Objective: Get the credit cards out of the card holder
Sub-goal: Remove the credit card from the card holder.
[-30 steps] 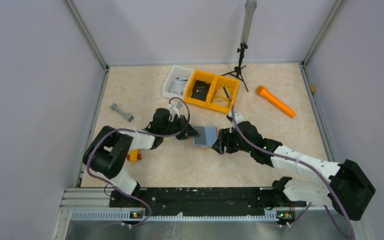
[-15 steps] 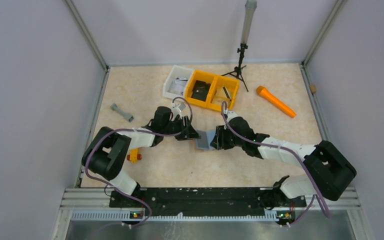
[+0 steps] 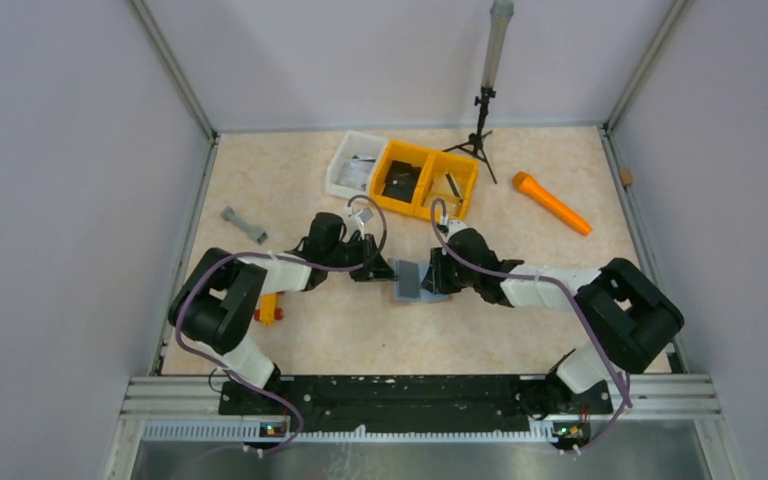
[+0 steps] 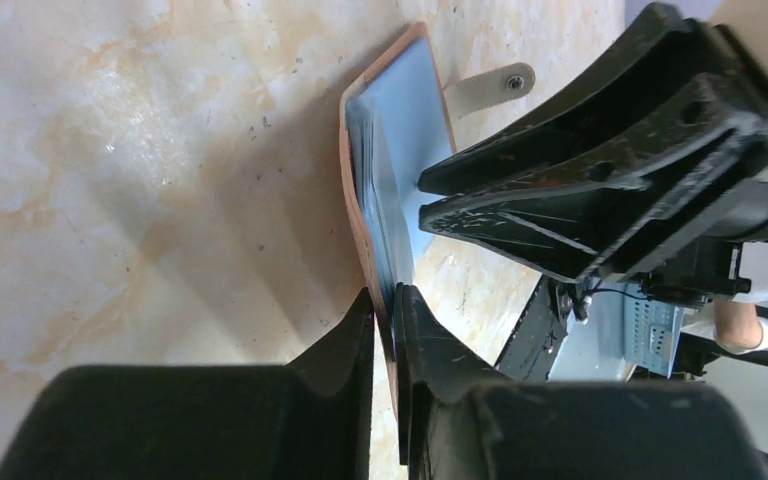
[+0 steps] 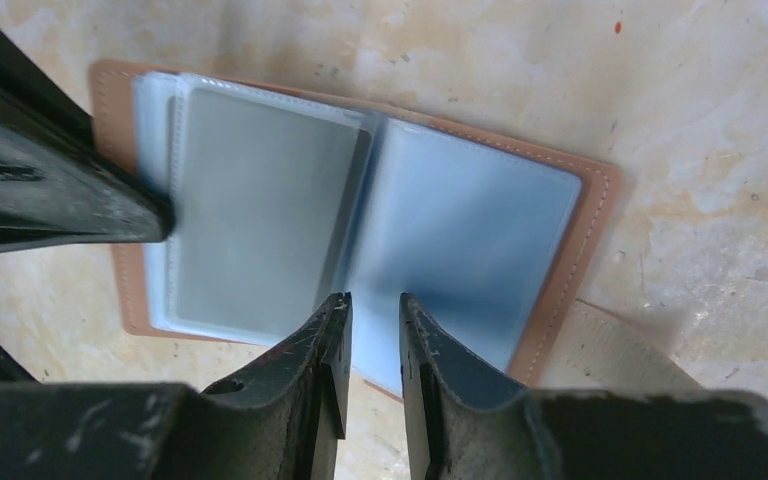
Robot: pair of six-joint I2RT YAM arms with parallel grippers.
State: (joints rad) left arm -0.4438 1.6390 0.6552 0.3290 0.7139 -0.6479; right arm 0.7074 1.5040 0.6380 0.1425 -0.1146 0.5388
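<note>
The card holder (image 3: 408, 281) lies open between my two grippers, reddish-brown outside and pale blue inside (image 5: 460, 220). A greyish credit card (image 5: 255, 220) shows through the clear left sleeve; no other card is visible. My left gripper (image 4: 385, 310) is closing on the holder's brown cover edge (image 4: 352, 190), which stands raised off the table. The holder's tab (image 4: 485, 88) points away. My right gripper (image 5: 372, 312) hovers over the fold at the holder's near edge, jaws a narrow gap apart with nothing seen between them. Its fingertips (image 4: 435, 200) touch the blue inside.
Yellow bins (image 3: 427, 180) and a white tray (image 3: 345, 172) stand behind the holder. Near the back wall is a tripod (image 3: 480, 125). An orange tool (image 3: 553, 203) lies at the right, a grey dumbbell-shaped part (image 3: 244, 224) at the left, and a small orange piece (image 3: 268, 313) by the left arm.
My right arm swung left and reached onto the holder while its jaws narrowed. The holder's left half tilted up and the holder now looks narrower. My left gripper briefly loosened, then began to close again.
</note>
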